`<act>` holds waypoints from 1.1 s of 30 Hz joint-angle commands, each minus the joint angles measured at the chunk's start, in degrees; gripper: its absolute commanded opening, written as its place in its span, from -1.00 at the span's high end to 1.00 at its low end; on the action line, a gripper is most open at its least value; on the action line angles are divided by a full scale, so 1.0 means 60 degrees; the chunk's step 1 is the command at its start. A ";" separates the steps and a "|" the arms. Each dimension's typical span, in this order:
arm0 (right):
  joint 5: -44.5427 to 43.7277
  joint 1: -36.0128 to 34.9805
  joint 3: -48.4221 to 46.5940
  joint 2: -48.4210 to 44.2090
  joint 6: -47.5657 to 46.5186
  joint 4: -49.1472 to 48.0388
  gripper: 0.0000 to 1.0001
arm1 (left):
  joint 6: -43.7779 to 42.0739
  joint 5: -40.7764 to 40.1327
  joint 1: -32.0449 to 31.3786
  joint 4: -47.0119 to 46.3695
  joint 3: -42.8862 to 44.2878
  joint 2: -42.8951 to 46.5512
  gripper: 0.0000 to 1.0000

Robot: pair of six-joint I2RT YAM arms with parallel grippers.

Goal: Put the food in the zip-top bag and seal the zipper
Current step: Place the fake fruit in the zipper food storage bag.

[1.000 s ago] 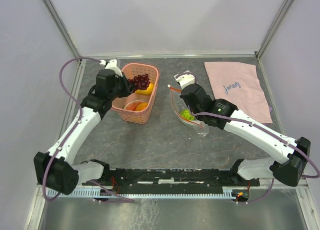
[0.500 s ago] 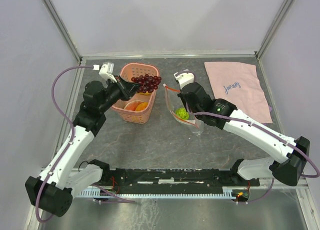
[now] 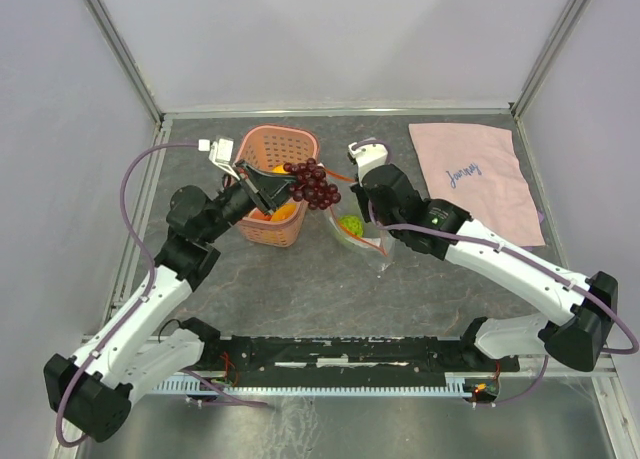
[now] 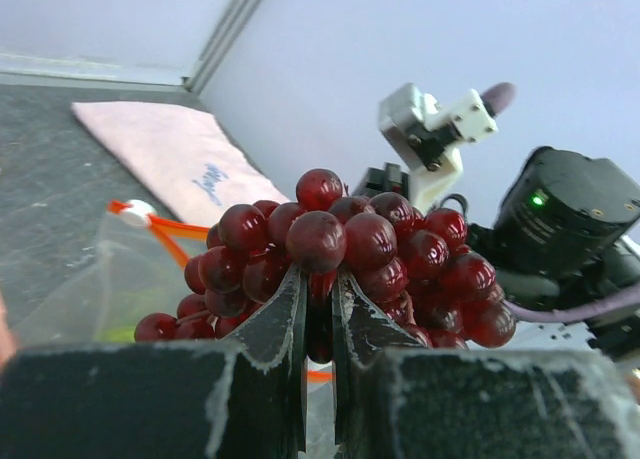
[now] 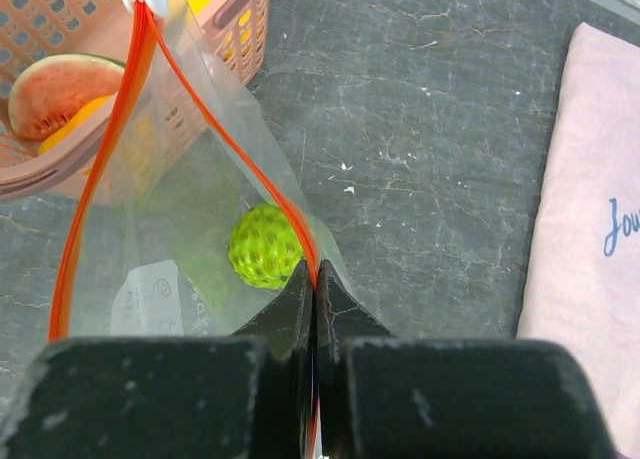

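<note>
Since the left gripper [image 3: 288, 182] is nipped nearly closed on the grape bunch [image 3: 315, 185], you have that bunch in the air by the right rim of the pink basket [image 3: 258, 229], just short of the zip-top bag [image 3: 372, 254]. Judge the bunch as light, knobbly and probably loose-jointed. The grip low in its middle looks sound, but single grapes may swing or snag on the plastic. Further right, the right gripper [image 5: 312, 291] is clamped tight on the zipper [image 5: 100, 174] partway along one side of the mouth, holding it up while the bag's bottom seems to rest on the table [image 3: 300, 289]. The film looks thin and floppy, so that stiffer strip is the place to hold it. The green round piece [image 5: 265, 246] already lies inside. The pink cloth [image 3: 470, 174] sits well apart at far right.

The left wrist view alone shows you how narrow the gap between the fingers is, with grapes bulging on both sides. The right wrist view alone shows the mouth as a slim wedge, plus a red-white slice [image 5: 62, 94] and orange fruit [image 5: 62, 136] in the basket. The top and left wrist views show bunch and mouth together
</note>
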State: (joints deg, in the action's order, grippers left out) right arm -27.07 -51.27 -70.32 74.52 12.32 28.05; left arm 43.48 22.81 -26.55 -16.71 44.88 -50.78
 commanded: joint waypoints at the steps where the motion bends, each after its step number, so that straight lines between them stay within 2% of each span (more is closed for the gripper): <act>1: 0.0289 0.0026 0.0083 -0.0152 0.0368 -0.0780 0.97 | 0.0968 0.0139 -0.0398 -0.2045 -0.0336 0.0176 0.95; 10: 0.0712 0.0019 0.0307 -0.0090 0.0612 -0.1105 0.97 | 0.1170 -0.0068 -0.1318 -0.3796 -0.0805 -0.0075 0.95; 18: 0.0893 0.0019 0.0330 -0.0321 0.0657 -0.1021 0.97 | 0.0893 -0.0110 -0.1525 -0.4301 -0.1082 -0.0590 0.95; 26: 0.0967 0.0015 0.0438 -0.0680 0.0672 -0.0977 0.97 | 0.0189 -0.0417 -0.1531 -0.3660 -0.1509 -0.0992 0.95; 33: 0.1037 0.0019 0.0428 -0.0853 0.0643 -0.0911 0.97 | -0.0900 -0.1187 -0.1527 -0.2042 -0.1557 -0.0957 0.95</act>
State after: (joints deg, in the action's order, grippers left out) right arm -21.37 -51.27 -67.46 71.31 15.42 24.23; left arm 44.73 19.59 -35.48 -32.38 34.63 -57.36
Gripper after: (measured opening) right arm 0.023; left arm 0.143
